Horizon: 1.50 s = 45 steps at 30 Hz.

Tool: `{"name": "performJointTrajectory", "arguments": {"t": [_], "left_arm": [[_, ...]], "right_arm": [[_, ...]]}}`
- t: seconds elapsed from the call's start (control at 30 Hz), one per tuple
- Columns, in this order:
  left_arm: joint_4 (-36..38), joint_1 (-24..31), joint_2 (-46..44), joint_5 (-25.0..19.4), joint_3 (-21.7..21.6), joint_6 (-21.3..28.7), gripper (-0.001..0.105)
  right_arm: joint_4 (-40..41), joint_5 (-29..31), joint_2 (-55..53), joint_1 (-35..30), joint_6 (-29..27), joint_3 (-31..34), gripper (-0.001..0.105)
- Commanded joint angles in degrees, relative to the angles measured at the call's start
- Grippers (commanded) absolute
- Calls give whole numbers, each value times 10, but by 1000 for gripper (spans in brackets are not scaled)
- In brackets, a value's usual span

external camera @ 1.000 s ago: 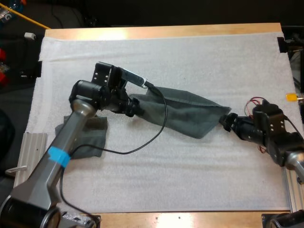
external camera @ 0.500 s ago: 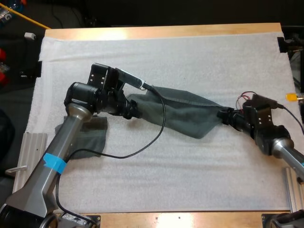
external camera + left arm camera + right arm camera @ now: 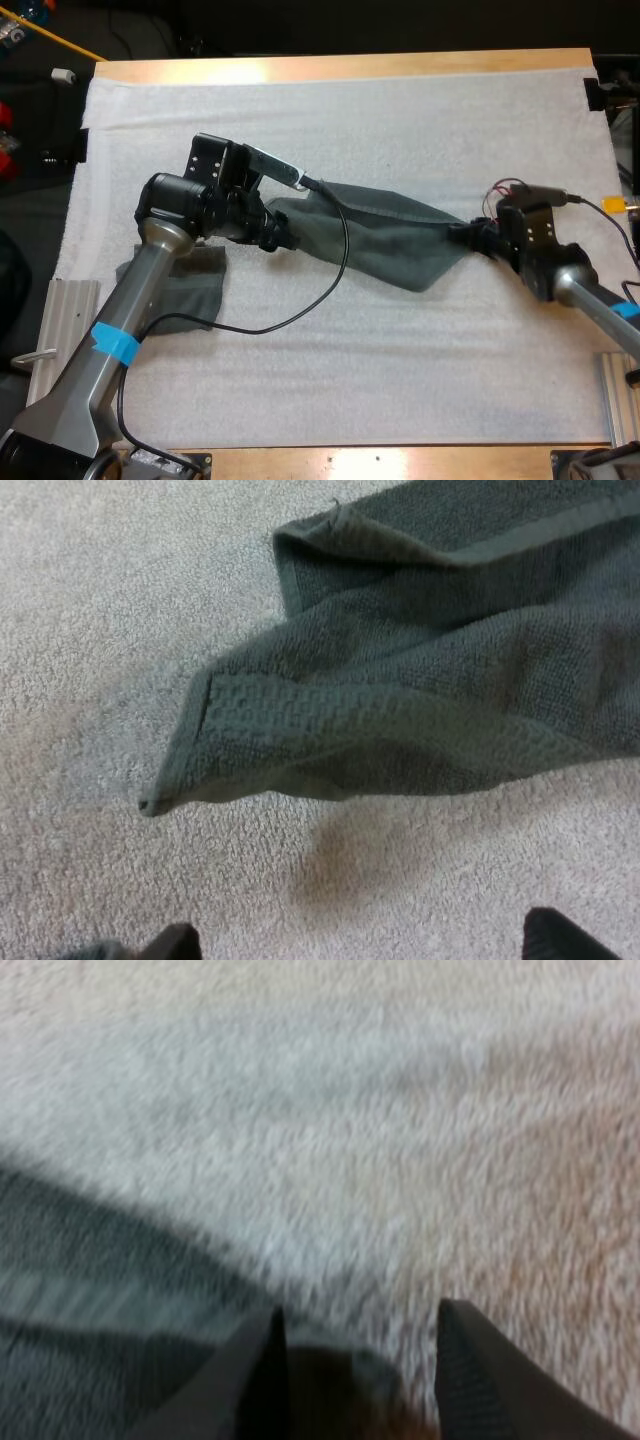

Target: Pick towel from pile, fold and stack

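Showing thick, matt, dark grey-green cloth in the towel (image 3: 400,245) at mid-frame, with a waffle-like weave and a flat stitched hem. Repeating that same dull cloth in the folded towel (image 3: 195,285) at lower left. Looking fuzzy, fibrous and matt white across the mat (image 3: 400,130). Gleaming faintly along the smooth pale wood of the surface (image 3: 340,66) at the upper edge. Pairing brushed silver metal with matt black housings on the left arm (image 3: 142,290).

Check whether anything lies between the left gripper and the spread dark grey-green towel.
Nothing visible does: only bare white mat separates the open left gripper from the dark grey-green towel, whose nearest corner lies just ahead.
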Motion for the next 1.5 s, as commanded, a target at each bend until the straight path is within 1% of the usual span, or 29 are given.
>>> {"name": "performJointTrajectory", "arguments": {"t": [0.0,0.13,0.27,0.3,0.37,0.4,0.43,0.47,0.57,0.6,0.7,0.77,0.83,0.93,1.03,1.2,1.33,1.47], "left_arm": [[3,-2,-6,5,0,3,62],[3,-2,-6,5,0,3,62],[3,-2,-6,5,0,3,62],[3,-2,-6,5,0,3,62],[3,-2,-6,5,0,3,62],[3,-2,-6,5,0,3,62],[2,-2,-6,5,0,3,62],[2,-2,-6,5,0,3,62],[2,-2,-6,5,0,3,62],[2,-2,-6,5,0,3,62],[2,-2,-6,5,0,3,62],[1,-2,-6,5,0,13,62],[-4,-2,-6,5,0,21,62],[-23,-2,-6,6,0,40,62],[-54,-2,-6,24,0,54,62],[-95,-2,11,57,0,54,62],[-117,-3,47,60,0,54,61],[-143,-10,82,65,-2,56,61]], "right_arm": [[6,5,5,-1,-7,-11,35],[40,5,32,-1,-11,-33,35],[44,5,46,-1,-11,-35,36],[44,5,47,-1,-11,-35,37],[44,0,48,-1,-11,-36,45],[43,-1,50,-1,-11,-38,48],[44,-4,53,-1,-11,-41,50],[45,-8,56,-1,-12,-44,50],[53,-40,75,-1,-11,-59,45],[57,-40,79,-1,-11,-64,42],[71,-40,91,-1,-11,-82,25],[71,-40,89,-1,-11,-89,10],[76,-40,83,-1,-11,-95,0],[81,-40,64,-1,-11,-97,0],[89,-40,37,-1,-11,-97,0],[123,-40,5,-1,-13,-97,0],[158,-40,1,-1,-15,-97,0],[173,-40,1,-1,-15,-97,0]]}}
